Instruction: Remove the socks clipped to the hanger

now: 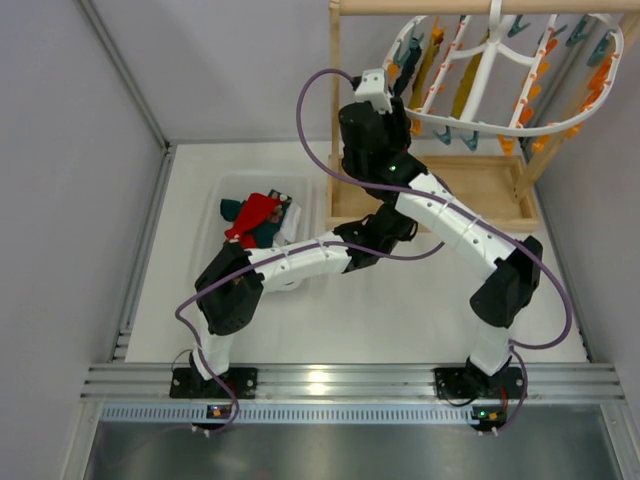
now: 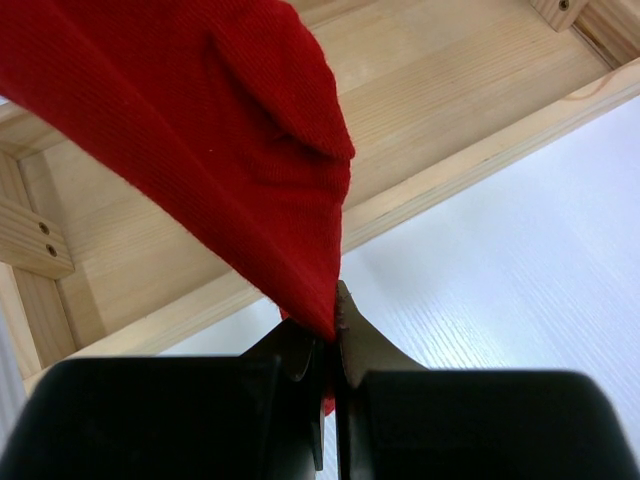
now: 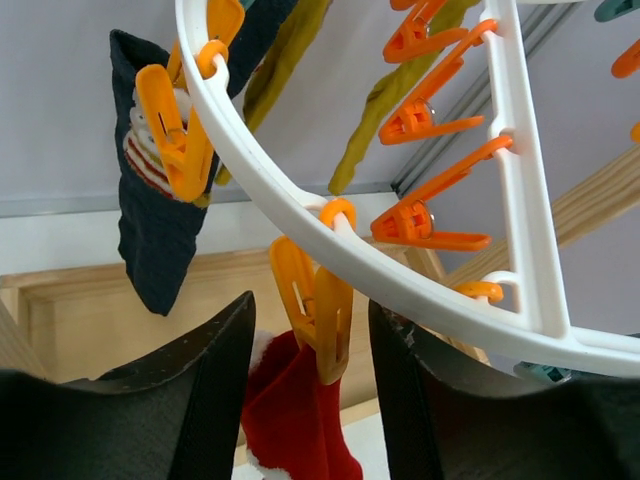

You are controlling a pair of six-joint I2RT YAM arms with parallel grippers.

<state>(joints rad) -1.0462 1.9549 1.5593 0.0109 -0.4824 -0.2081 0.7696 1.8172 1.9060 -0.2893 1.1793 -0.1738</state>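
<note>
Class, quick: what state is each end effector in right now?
Left end effector: closed on the red sock.
Right end effector: open, straddling an orange clothespin.

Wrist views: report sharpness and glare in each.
Left wrist: red sock weave crisp, the dark pincer underexposed, table bright but not blown out. Right wrist: orange clip and hanger sharp, the near pincer fingers dark, soft-edged.
</note>
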